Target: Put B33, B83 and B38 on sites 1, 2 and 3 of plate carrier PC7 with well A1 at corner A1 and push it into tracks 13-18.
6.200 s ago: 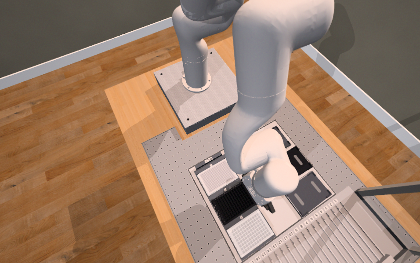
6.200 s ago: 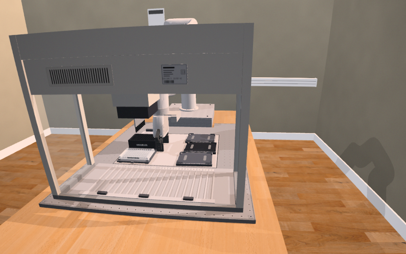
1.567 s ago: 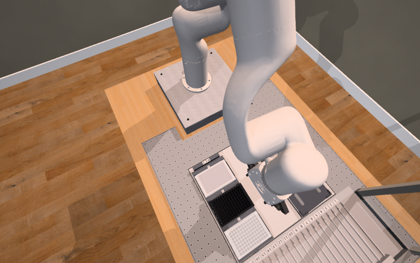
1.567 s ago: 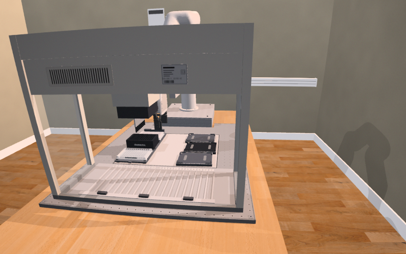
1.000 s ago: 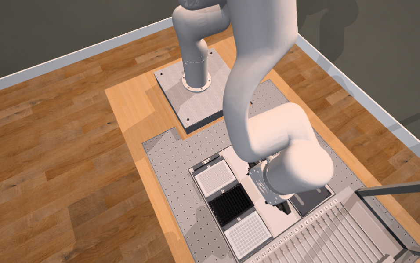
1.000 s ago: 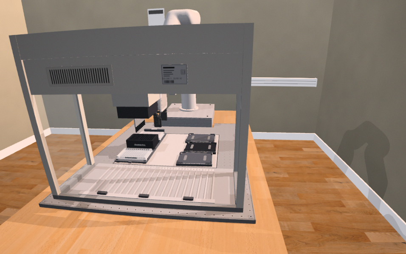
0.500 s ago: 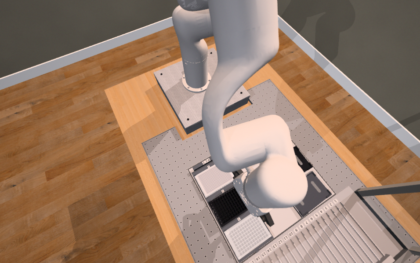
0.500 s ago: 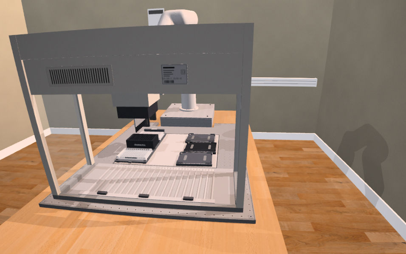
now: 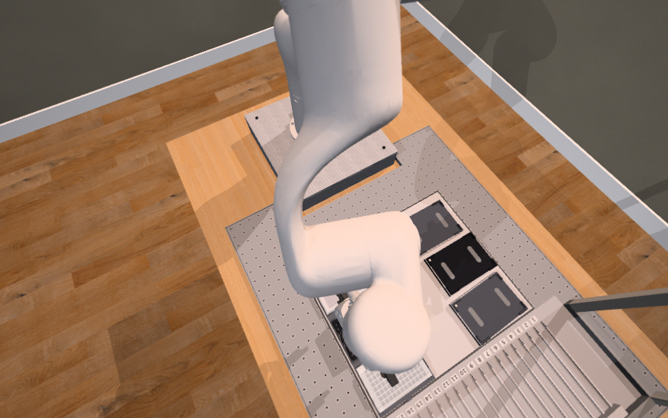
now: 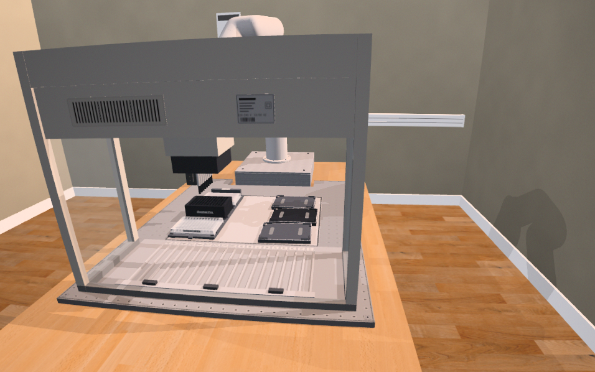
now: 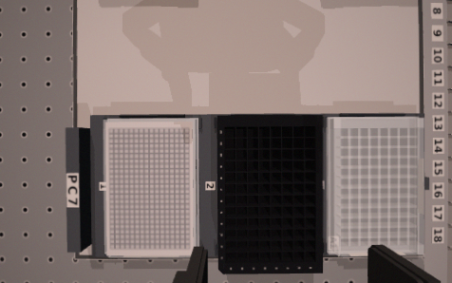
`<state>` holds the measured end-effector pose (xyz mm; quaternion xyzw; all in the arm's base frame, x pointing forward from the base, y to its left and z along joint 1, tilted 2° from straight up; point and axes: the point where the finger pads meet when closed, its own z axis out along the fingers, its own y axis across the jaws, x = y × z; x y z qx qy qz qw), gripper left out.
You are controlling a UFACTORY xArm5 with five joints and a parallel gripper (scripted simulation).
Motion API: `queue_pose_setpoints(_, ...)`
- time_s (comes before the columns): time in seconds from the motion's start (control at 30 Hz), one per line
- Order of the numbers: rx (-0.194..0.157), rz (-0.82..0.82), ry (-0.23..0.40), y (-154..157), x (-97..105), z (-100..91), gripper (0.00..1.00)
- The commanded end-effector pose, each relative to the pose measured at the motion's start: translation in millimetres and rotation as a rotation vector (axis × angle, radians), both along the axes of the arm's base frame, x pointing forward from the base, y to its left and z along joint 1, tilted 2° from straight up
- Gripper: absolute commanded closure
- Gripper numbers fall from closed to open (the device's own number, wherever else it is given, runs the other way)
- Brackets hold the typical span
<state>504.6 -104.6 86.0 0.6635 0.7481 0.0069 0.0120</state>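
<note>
High top view and facing exterior view share the nests; wrist looks down close.

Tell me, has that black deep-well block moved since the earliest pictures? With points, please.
Yes. In the exterior view, the black deep-well block (image 9: 345, 346) (image 10: 208, 206) (image 11: 271, 190) has shifted slightly left, away from the fixed black nest S2 (image 9: 461, 265) (image 10: 292, 215).
</note>
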Motion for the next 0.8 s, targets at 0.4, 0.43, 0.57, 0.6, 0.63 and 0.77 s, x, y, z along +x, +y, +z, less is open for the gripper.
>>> queue_pose_setpoints(0.4, 0.014, 0.003, -0.005, -74, 11, 1.0, 0.00)
queue_pose_setpoints(0.43, 0.014, 0.003, -0.005, -74, 11, 1.0, 0.00)
queue_pose_setpoints(0.57, 0.014, 0.003, -0.005, -74, 11, 1.0, 0.00)
queue_pose_setpoints(0.6, 0.014, 0.003, -0.005, -74, 11, 1.0, 0.00)
queue_pose_setpoints(0.63, 0.014, 0.003, -0.005, -74, 11, 1.0, 0.00)
queue_pose_setpoints(0.77, 0.014, 0.003, -0.005, -74, 11, 1.0, 0.00)
